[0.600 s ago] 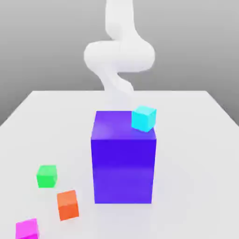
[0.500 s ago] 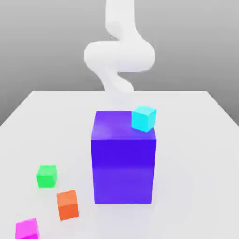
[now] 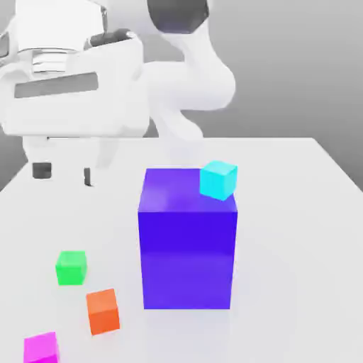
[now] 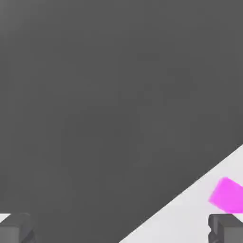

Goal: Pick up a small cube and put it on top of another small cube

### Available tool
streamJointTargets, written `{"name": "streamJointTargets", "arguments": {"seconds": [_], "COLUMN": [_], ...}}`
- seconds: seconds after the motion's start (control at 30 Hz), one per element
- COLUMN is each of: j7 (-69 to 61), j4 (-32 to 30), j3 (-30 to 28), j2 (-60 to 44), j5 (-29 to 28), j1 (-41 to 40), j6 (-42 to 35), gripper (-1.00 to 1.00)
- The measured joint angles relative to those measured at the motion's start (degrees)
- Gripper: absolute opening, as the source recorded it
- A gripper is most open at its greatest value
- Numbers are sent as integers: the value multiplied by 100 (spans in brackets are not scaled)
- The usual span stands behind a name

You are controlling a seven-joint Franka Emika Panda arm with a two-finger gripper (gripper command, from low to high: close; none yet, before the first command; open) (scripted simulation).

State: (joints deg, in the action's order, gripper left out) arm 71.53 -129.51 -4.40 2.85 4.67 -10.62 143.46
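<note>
Magenta cube (image 3: 40, 347) sits on the white table (image 3: 298, 213) at the near-left corner of the exterior view, partly cut by the bottom edge. Nothing touching it. In the hand view it shows as a pink blur (image 4: 228, 194) on the table surface near the table's edge, close to one dark fingertip (image 4: 227, 227).

Green cube (image 3: 71, 267) is on the table too, farther back and slightly right of the magenta one, well apart from it. Orange cube (image 3: 103, 310) lies between the two, offset a bit to the right, touching neither.

Gripper (image 3: 64, 171) hangs in the air at the exterior view's left, above the table and farther back than the green cube, pointing down. Its two dark fingertips stand wide apart with nothing between them. White hand body and arm (image 3: 191, 78) loom large above it, the arm curving off behind toward the back of the table.

Big blue-purple block (image 3: 188, 241) stands upright mid-table, right of the three small cubes and well clear of them. Cyan cube (image 3: 218, 179) sits on top of the block at its right edge, turned slightly against the block's edges.

Background is plain grey.
</note>
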Motion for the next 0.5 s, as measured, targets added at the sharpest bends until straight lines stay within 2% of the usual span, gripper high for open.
{"name": "streamJointTargets", "arguments": {"seconds": [0.37, 0.5], "j7": [1396, 1428], "j4": [120, 265], "j3": [-410, -342], "j2": [-2282, -3115], "j5": [206, 404], "j1": [-335, -457], "j6": [624, 1134], "gripper": [0, 0]}}
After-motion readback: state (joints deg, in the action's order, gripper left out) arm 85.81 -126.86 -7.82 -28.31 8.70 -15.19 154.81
